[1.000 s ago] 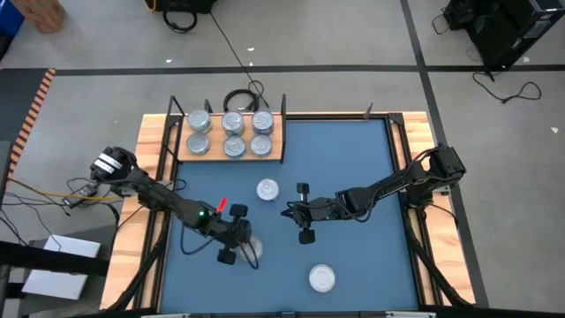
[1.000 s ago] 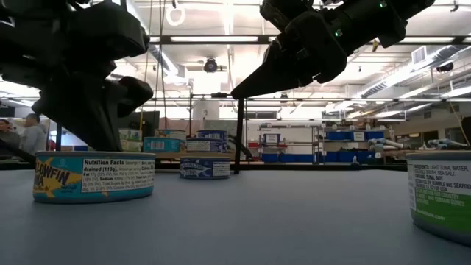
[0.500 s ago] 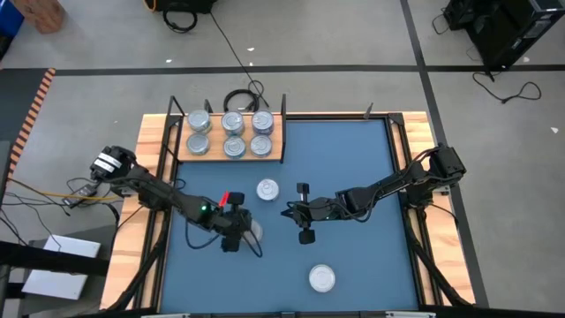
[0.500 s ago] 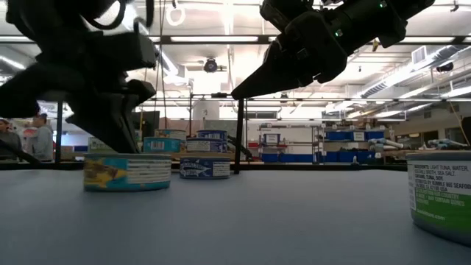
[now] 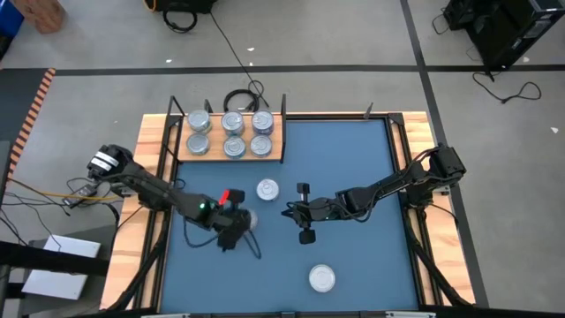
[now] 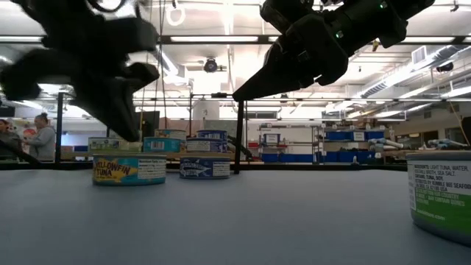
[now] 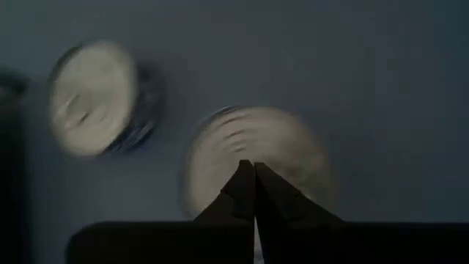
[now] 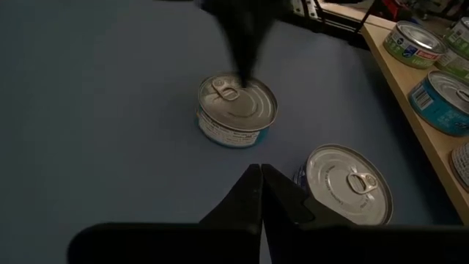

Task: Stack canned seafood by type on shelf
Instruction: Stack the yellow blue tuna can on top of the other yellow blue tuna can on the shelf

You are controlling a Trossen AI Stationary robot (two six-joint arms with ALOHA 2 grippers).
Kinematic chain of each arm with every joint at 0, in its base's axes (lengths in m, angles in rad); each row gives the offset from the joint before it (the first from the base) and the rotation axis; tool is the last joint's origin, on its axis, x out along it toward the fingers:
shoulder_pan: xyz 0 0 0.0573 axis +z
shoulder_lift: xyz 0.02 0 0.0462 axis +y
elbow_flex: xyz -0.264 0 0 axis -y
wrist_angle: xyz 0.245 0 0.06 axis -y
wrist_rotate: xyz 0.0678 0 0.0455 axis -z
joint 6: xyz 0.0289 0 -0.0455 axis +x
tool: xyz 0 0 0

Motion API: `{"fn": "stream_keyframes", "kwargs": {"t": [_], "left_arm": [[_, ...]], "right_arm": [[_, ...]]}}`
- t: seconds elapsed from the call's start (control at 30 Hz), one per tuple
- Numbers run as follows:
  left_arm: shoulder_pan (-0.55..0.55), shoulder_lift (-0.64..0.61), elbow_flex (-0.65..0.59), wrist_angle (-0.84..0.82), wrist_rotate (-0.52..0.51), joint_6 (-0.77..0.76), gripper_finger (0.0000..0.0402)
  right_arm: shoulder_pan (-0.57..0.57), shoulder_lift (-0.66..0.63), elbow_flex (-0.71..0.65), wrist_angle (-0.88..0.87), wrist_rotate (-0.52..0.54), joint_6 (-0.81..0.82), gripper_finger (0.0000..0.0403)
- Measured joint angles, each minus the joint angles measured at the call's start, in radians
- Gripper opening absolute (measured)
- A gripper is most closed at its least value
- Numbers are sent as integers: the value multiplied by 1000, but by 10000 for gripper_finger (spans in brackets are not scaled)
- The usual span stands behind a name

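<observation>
The left gripper (image 5: 238, 221) is shut over a yellowfin tuna can (image 5: 248, 219), which stands flat on the blue mat and also shows in the low view (image 6: 129, 169). The right gripper (image 5: 288, 212) is shut and hovers over mid-mat, touching nothing. A second loose can (image 5: 267, 189) sits just beyond them. A third, green-labelled can (image 5: 322, 278) sits near the mat's near edge. The wooden shelf (image 5: 217, 158) lies at the far left with black posts and holds several cans. My left gripper comes from above, pointing down, with its shut fingertips (image 8: 240, 70) just above the tuna can's lid. The can stands upright with its base on the mat. In its own wrist view the fingertips (image 7: 254, 176) cover the lid (image 7: 220, 147).
Wooden rails (image 5: 152, 168) frame the blue mat (image 5: 353, 159). The two grippers are about a can's width apart. The loose can (image 8: 344, 183) lies close in front of the right gripper. A cable coil (image 5: 240, 99) sits behind the shelf. Open mat lies right of centre.
The left gripper has moved toward the far edge and turned. The tuna can has slid along the mat with it, away from the near edge toward the second loose can, staying upright. The right arm has kept still.
</observation>
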Motion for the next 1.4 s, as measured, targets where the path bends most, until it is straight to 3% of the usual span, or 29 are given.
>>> {"fn": "stream_keyframes", "kwargs": {"t": [0.27,0.47,0.67,0.83,1.07,1.4], "left_arm": [[-97,43,-1,103,32,49,49],[-109,126,0,97,-14,6,91],[-111,148,2,96,-70,-2,105],[-111,148,2,87,-72,-71,89],[-111,146,2,60,-86,-105,10],[-111,153,138,-163,-72,-80,2]], "right_arm": [[0,0,0,-5,0,1,14],[0,0,0,-4,0,1,14],[0,0,0,-4,0,1,14],[0,0,0,-4,0,0,13],[0,0,0,-4,0,0,13],[0,0,0,-4,0,-2,14]]}}
